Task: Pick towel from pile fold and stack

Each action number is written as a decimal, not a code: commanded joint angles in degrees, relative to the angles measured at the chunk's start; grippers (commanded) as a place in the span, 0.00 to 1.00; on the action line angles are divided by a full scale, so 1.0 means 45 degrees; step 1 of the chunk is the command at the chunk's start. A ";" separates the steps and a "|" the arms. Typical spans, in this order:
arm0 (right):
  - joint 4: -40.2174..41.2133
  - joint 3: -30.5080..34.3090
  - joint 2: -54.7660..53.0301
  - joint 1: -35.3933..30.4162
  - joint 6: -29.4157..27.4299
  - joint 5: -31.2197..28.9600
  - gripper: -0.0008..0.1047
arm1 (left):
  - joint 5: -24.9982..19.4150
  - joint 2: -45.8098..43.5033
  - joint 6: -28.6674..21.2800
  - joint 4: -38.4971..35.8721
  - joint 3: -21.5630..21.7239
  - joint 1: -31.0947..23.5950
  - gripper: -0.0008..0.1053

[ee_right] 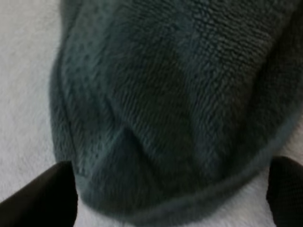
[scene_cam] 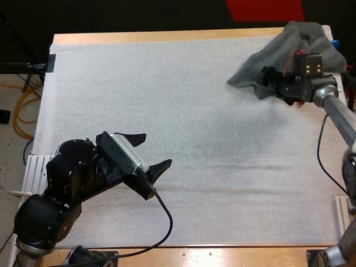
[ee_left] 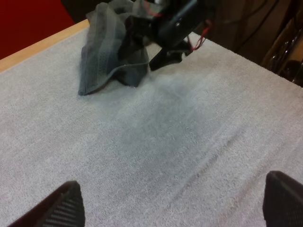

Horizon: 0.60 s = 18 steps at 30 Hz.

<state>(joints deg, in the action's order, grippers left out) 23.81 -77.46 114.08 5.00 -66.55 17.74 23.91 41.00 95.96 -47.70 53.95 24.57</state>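
Observation:
A crumpled dark grey-green towel (scene_cam: 297,41) lies at the far right corner of the white mat (scene_cam: 167,94). My right gripper (scene_cam: 272,86) is low at the towel's near edge. In the right wrist view its fingers (ee_right: 45,196) stand wide apart, open, with the towel (ee_right: 170,94) and its hem bulging between them. My left gripper (scene_cam: 157,149) hovers open over bare mat at the near left, with nothing between its fingertips (ee_left: 59,208). In the left wrist view the towel (ee_left: 106,52) is far ahead, with the right gripper (ee_left: 165,33) against it.
The wooden table edge (scene_cam: 167,36) runs just behind the towel, with dark space beyond it. Bare mat stretches between the two grippers. A white ridged block (scene_cam: 38,169) sits at the mat's left edge beside my left arm.

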 commanded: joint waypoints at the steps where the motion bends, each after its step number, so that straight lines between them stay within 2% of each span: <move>1: -0.0247 -0.0302 0.0158 0.0008 0.0471 0.0481 0.76 | 0.0065 0.0002 0.0136 0.0102 0.0086 0.0024 0.71; 3: -0.0650 -0.0540 0.0574 0.0008 0.0991 0.1008 0.73 | 0.0065 0.0002 0.0136 0.0102 0.0086 0.0024 0.71; 4: -0.0914 -0.0635 0.0777 0.0008 0.1533 0.1197 0.66 | 0.0065 0.0002 0.0136 0.0102 0.0086 0.0024 0.71; 7: -0.1092 -0.0679 0.1037 0.0007 0.2607 0.1231 0.40 | 0.0065 0.0002 0.0136 0.0102 0.0086 0.0024 0.71; 8: -0.1048 -0.0679 0.1090 -0.0016 0.2586 0.1234 0.27 | 0.0065 0.0002 0.0136 0.0102 0.0086 0.0024 0.71; 9: -0.1053 -0.0679 0.1090 -0.0023 0.2568 0.1274 0.21 | 0.0065 0.0002 0.0136 0.0102 0.0086 0.0024 0.71; 10: -0.1053 -0.0679 0.1086 -0.0022 0.2444 0.1403 0.07 | 0.0065 0.0002 0.0136 0.0102 0.0086 0.0024 0.71; 11: -0.1097 -0.0679 0.1036 -0.0022 0.2326 0.1730 0.01 | 0.0065 0.0002 0.0136 0.0102 0.0086 0.0024 0.71; 12: -0.1128 -0.0679 0.0983 -0.0022 0.2198 0.1819 0.01 | 0.0065 0.0002 0.0136 0.0102 0.0086 0.0024 0.71; 18: -0.0913 -0.0679 -0.0662 0.0055 -0.0784 0.1597 0.01 | 0.0065 0.0002 0.0136 0.0102 0.0086 0.0024 0.71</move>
<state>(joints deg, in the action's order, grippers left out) 20.27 -79.97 112.95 5.06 -69.05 24.05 23.91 41.00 95.96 -47.70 53.95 24.57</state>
